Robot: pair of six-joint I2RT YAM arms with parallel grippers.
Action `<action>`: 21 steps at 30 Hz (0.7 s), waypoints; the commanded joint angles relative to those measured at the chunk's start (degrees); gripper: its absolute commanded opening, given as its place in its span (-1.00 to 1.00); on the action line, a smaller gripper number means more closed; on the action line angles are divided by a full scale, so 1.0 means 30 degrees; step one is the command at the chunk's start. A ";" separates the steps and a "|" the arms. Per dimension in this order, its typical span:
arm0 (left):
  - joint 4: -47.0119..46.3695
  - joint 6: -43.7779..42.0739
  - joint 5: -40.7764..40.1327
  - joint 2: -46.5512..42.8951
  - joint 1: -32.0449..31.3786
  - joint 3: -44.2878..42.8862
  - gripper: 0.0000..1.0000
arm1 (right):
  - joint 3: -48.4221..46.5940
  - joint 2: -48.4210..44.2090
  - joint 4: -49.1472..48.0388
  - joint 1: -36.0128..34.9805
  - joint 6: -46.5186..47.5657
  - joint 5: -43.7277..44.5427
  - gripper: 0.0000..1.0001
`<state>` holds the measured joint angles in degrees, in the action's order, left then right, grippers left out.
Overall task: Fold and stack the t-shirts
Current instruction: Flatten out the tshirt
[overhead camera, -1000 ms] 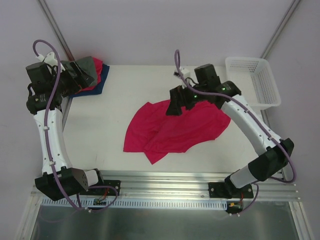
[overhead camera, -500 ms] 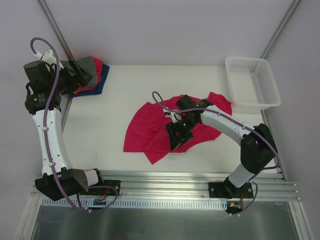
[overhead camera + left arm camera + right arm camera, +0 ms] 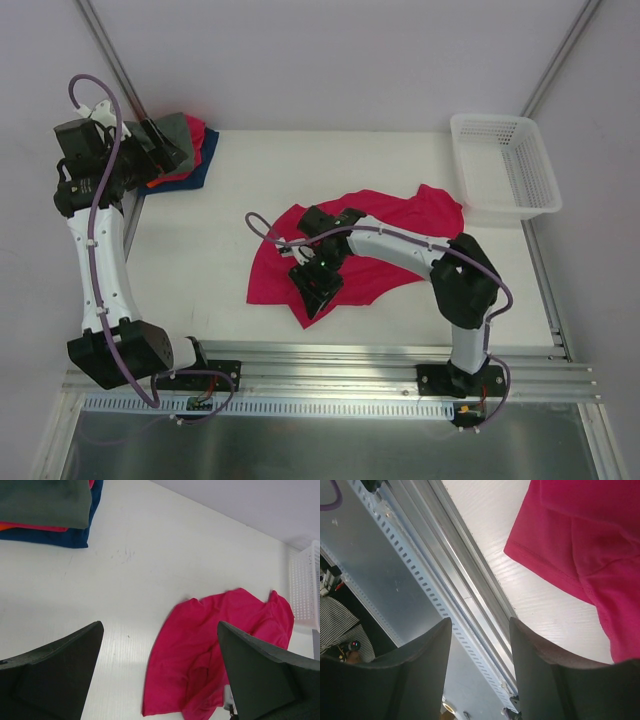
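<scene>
A crimson-red t-shirt (image 3: pixel 400 225) lies crumpled and spread mid-table, also seen in the left wrist view (image 3: pixel 200 645) and at the top right of the right wrist view (image 3: pixel 580 525). My right gripper (image 3: pixel 318 288) hovers over its near-left corner, pointing at the table's front edge. Its jaws (image 3: pixel 480 622) stand apart with nothing between them. A folded stack sits at the far-left corner, with the grey-green t-shirt (image 3: pixel 172 130) on top, red under it and the dark blue one (image 3: pixel 55 537) at the bottom. My left gripper (image 3: pixel 165 150) hangs wide open beside that stack, empty (image 3: pixel 160 625).
A white lattice basket (image 3: pixel 505 160) stands at the far-right corner, its edge showing in the left wrist view (image 3: pixel 305 585). Aluminium rails (image 3: pixel 470 595) run along the table's near edge just beyond the shirt's hem.
My right arm has swung from the shirt's far side across to its near-left corner, and its jaws have narrowed. The shirt's right part now shows. The left arm has barely moved.
</scene>
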<state>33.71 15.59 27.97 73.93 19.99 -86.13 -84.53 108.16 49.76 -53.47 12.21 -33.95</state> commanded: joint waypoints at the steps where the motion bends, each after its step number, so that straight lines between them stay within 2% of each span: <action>1: -0.0076 -0.0218 -0.0006 0.0024 0.0222 -0.0793 0.98 | -0.0533 0.0771 0.0232 -0.0220 -0.0201 -0.0693 0.07; 13: 0.0129 -0.0247 -0.0239 -0.0591 0.0280 -0.0324 0.98 | -0.3373 0.4460 -0.0091 -0.2067 -0.0845 -0.0957 0.05; 21: 0.0334 -0.0043 -0.0123 -0.0942 0.0515 -0.0616 0.97 | -0.3727 0.5431 -0.0619 -0.2185 -0.1666 -0.1161 0.05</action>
<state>33.93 15.62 27.92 73.08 21.02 -86.13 -93.58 124.20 48.12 -60.10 9.02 -35.51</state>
